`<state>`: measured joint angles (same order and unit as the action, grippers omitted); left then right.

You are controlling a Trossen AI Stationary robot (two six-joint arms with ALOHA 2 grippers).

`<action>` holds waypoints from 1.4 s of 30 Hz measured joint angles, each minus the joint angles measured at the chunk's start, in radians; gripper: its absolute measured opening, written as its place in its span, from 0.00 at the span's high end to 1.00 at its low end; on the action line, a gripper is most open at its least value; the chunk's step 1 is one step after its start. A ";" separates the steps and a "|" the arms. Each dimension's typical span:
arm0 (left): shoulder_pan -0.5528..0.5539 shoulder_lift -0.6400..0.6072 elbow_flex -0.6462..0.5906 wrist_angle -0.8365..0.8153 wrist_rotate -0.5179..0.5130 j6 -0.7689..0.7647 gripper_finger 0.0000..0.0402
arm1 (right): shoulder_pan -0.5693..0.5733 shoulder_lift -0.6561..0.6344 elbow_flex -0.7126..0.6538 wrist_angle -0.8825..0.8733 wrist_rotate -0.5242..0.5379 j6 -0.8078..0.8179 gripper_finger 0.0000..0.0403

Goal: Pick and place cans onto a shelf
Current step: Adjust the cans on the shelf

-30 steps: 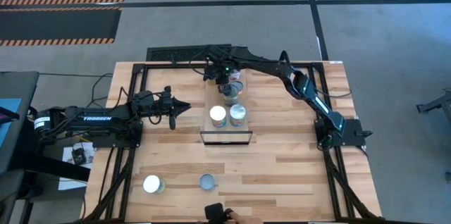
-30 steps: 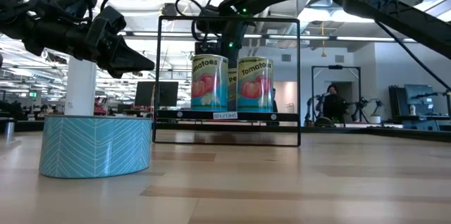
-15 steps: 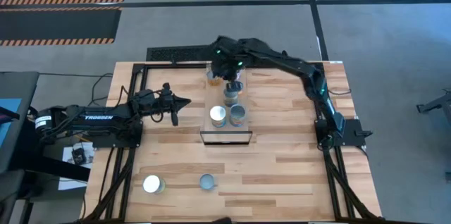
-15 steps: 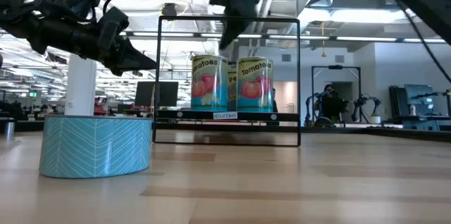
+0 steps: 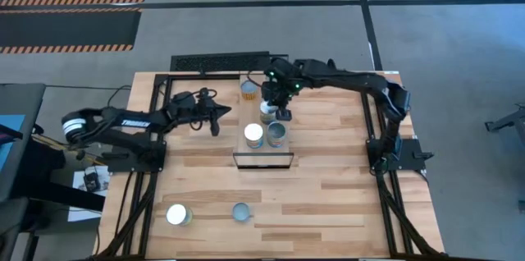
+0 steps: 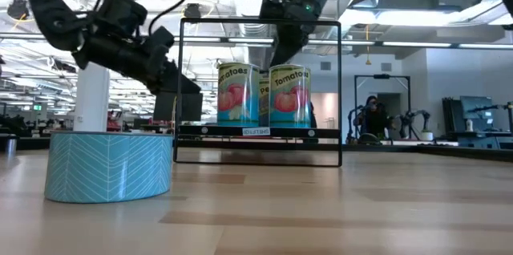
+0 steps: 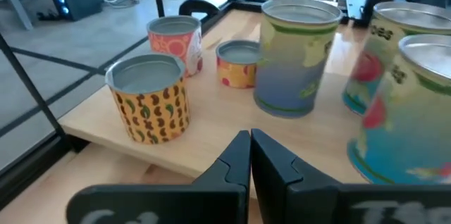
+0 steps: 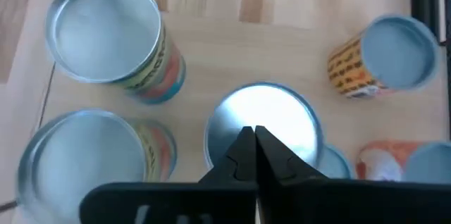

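On the planked surface (image 5: 328, 187) the shelf (image 5: 264, 159) stands near the centre, carrying 2 tomato cans (image 6: 239, 93) side by side at its 6 o'clock end, a third can (image 8: 262, 127) just behind them toward 12 o'clock, and smaller cans at the far end, among them a bean-patterned can (image 7: 148, 97). The right pincer (image 8: 251, 146) hangs above that third can with both fingers pressed together, holding nothing. The left pincer (image 7: 249, 155) sits at 9 o'clock of the shelf, off its edge and pointing at the cans, its fingers likewise closed on nothing. Well apart, toward 7 o'clock on the surface, stand a white-topped can (image 5: 177, 214) and, to its right, a pale-blue-topped can (image 5: 241, 211)
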<state>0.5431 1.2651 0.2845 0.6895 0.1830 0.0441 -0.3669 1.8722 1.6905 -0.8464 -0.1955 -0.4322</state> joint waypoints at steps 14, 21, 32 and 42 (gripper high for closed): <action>0.048 0.264 0.172 0.027 0.021 0.004 1.00 | -0.002 -0.008 -0.075 -0.002 0.048 0.017 0.99; 0.069 0.326 0.218 0.028 0.021 0.013 1.00 | 0.000 -0.017 -0.075 -0.044 0.047 0.017 0.98; 0.108 0.359 0.266 0.027 0.020 0.030 1.00 | 0.013 -0.017 -0.072 -0.093 0.040 0.022 0.98; 0.138 0.359 0.278 0.019 0.031 0.054 1.00 | 0.020 -0.016 -0.056 -0.141 0.038 0.038 0.98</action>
<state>0.6811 1.6241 0.5629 0.7087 0.2138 0.0978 -0.3470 1.8565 1.6344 -0.9878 -0.1577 -0.3944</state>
